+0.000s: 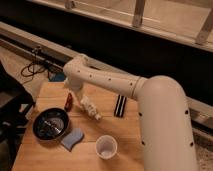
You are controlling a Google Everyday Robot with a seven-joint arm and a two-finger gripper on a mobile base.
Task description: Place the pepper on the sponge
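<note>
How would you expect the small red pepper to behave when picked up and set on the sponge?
The pepper looks small and slim, so it is probably light; its elongated shape may roll if nudged. The sponge looks flat and soft, so it should likely steady the pepper. The pincer is still well above the table, near the pepper.

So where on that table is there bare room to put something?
Bare wood: the far-left corner of the table behind the pepper, and the patch between white tube, white cup and black bar. Crowded: below the gripper, around the pepper, with black bowl and sponge close in front.
</note>
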